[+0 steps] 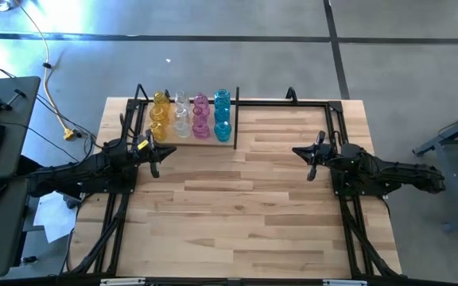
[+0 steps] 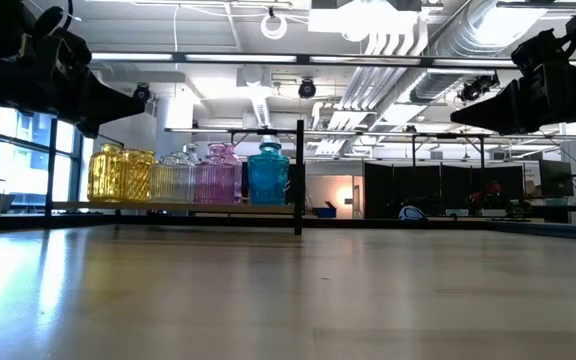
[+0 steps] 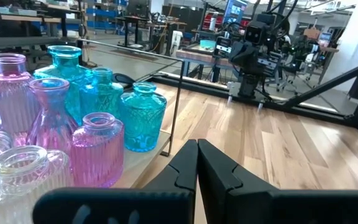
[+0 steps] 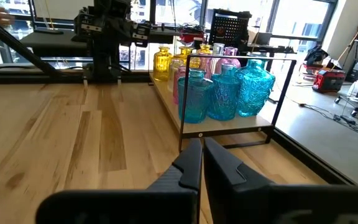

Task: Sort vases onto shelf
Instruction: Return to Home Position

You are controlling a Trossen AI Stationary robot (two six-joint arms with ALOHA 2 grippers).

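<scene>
From above, the vases [image 1: 189,116] stand in yellow, clear, pink and teal rows on the shelf [image 1: 237,119] at the table's [image 1: 245,214] far edge. The left gripper [image 1: 154,161] is just before them and the right gripper [image 1: 312,161] is well apart. At table height they line up by colour, though the rows' depth is hard to judge. Each wrist view shows its own fingers pressed together, gripping nothing.

We hold our dark jointed left arm [image 1: 86,168] folded low-slung on our left side, lifted up, wrist level. Its jaws are pressed together, tips touching, aimed inward. Our matching dark right arm [image 1: 380,171] mirrors it on the right, jaws likewise closed, facing the left arm and well apart from it.
</scene>
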